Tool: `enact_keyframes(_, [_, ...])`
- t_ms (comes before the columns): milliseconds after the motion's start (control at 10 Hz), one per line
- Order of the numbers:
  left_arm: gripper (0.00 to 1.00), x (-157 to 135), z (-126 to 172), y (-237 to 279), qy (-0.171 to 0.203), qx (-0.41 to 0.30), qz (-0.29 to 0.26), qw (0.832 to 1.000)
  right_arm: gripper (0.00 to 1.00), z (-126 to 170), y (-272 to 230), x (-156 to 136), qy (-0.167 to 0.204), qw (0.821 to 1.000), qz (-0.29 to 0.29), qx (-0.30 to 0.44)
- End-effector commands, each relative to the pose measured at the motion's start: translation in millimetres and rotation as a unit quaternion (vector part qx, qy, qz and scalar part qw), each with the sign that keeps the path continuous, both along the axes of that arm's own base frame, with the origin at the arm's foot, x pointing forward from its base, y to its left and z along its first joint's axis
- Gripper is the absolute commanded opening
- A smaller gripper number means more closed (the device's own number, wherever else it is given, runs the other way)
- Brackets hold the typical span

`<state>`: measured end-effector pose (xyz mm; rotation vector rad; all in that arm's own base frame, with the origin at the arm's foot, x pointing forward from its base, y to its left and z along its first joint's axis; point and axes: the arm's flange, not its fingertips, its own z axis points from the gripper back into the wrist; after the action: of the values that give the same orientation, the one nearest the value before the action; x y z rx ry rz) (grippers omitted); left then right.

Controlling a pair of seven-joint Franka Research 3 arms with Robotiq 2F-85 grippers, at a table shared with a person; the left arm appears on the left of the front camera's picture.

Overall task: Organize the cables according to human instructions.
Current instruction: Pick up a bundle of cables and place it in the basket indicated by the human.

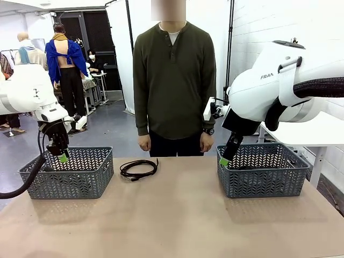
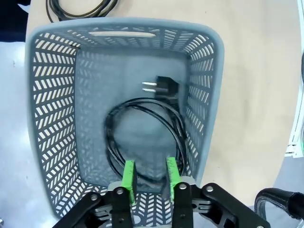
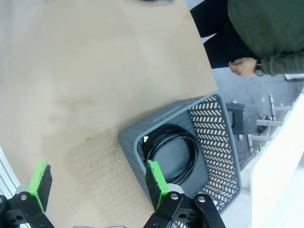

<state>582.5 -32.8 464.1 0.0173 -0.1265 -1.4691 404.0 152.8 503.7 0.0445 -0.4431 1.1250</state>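
One looped black cable [image 1: 138,169] lies on the table between the two baskets, in front of the human [image 1: 174,80], who stands with arms down. My left gripper [image 1: 62,157] hangs over the left grey basket [image 1: 75,180]. In the left wrist view its jaws [image 2: 150,178] stand apart with nothing between the green pads. A coiled cable [image 2: 142,137] with its plug [image 2: 161,87] lies in the basket [image 2: 52,118] below. My right gripper [image 1: 224,160] is wide open at the near left corner of the right basket [image 1: 263,183]. That basket [image 3: 130,142] holds another coiled cable [image 3: 171,152].
The tan table [image 1: 177,220] has free room in the middle and front. The person's hand [image 3: 242,66] hangs beyond the far edge. A white table [image 1: 317,131] stands to the right behind my right arm.
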Motion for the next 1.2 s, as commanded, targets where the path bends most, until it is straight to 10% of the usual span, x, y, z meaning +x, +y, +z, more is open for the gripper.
enact_keyframes(0, [0.88, 4, 1, 0, -0.009, 0.006, 0.015, 1.0, 1.0, -2, 0, -1, -0.001, 1.0, -0.002, -0.004])
enact_keyframes(100, [1.0, 1, 8, -5, -0.012, 0.007, 0.01, 1.0, 1.0, -2, 0, -1, -0.001, 1.0, -0.002, -0.004])
enact_keyframes(1100, [1.0, -10, 27, -20, -0.004, -0.005, 0.013, 1.0, 1.0, -2, 0, -1, -0.001, 1.0, -0.002, -0.004])
